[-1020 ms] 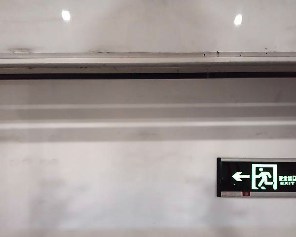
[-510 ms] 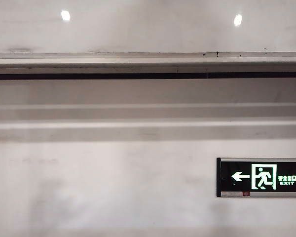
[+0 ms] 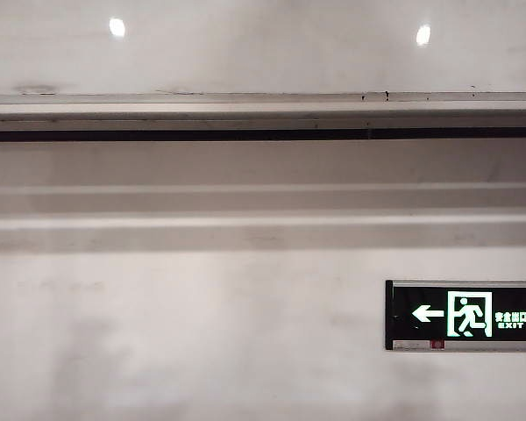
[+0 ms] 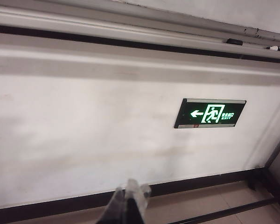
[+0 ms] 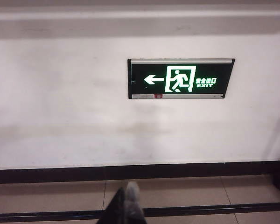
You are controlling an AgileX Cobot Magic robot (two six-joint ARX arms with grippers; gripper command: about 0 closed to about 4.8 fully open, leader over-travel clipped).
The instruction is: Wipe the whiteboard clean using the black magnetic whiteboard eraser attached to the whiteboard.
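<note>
Whiteboard [image 3: 263, 53] fills the upper exterior view above its rail [image 3: 263, 98], the eraser [image 4: 234, 41] resting on that rail, while the left claw [image 4: 127, 205] and right claw [image 5: 125, 205], both pressed together and empty, hang low, pointing at the wall near the exit sign [image 5: 181, 78].

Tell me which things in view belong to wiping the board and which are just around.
Job:
- glossy white whiteboard with silver rail
- small black oblong eraser on the rail
- left tool, shut, low
- right tool, shut, low

Not the job:
- black green-lit exit sign
- white marker
</note>
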